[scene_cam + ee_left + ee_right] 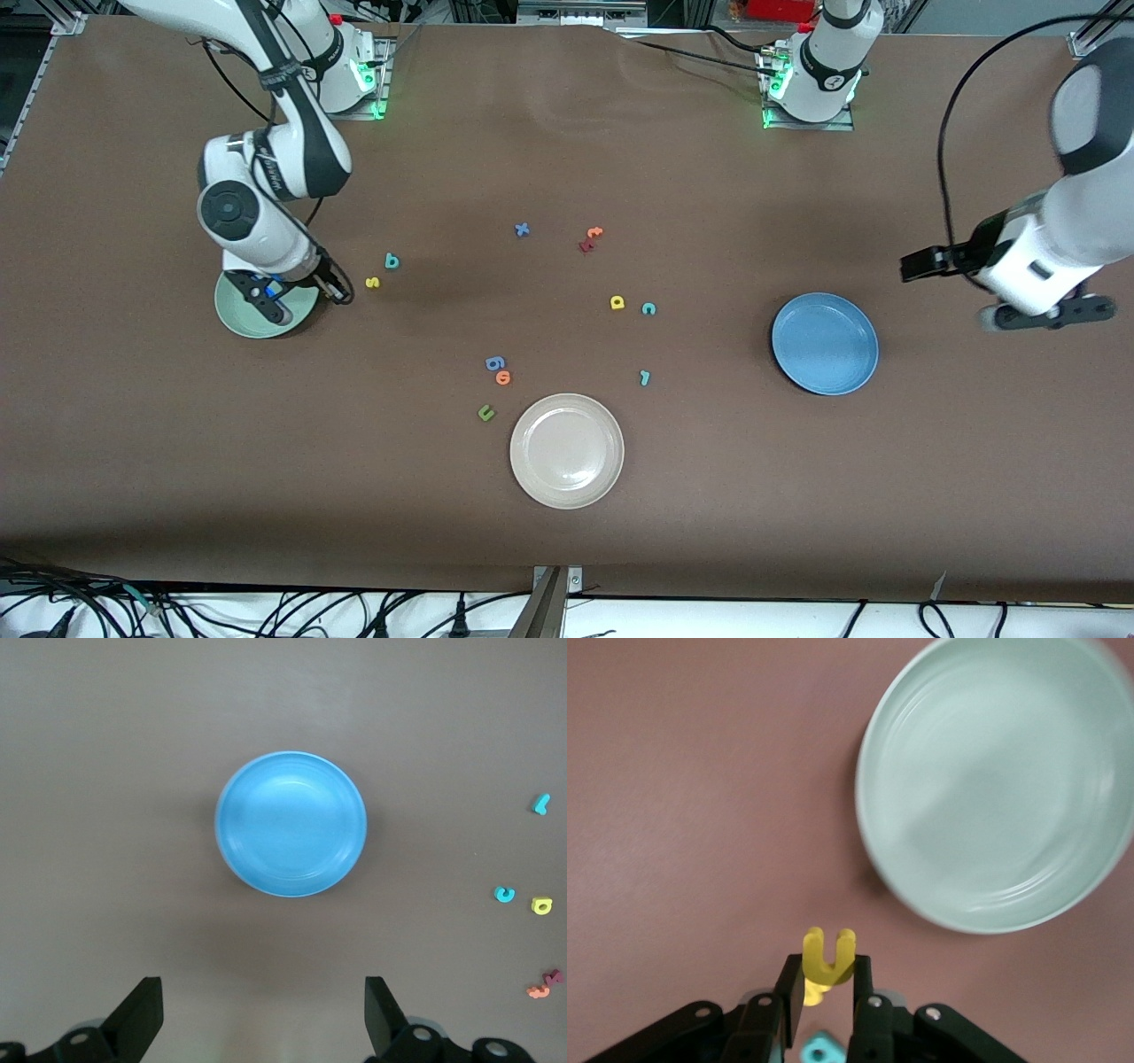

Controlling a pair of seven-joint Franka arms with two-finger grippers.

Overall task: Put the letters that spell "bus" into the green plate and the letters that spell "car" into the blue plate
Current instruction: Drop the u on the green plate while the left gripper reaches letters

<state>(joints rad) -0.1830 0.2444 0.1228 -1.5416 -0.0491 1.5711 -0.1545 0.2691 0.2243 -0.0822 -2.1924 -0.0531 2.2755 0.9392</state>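
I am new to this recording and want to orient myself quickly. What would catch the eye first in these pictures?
The right hand, over the table beside the green plate, is shut on a yellow "u". Small foam letters are scattered across the middle of the brown table, with a cream-white plate nearer the front camera. The left hand, on the move, is open above the empty blue plate, toward the left arm's end.

A high front camera overlooks the whole table (567, 532), while each wrist camera looks down closely, seemingly straight, on one plate also seen from the front.
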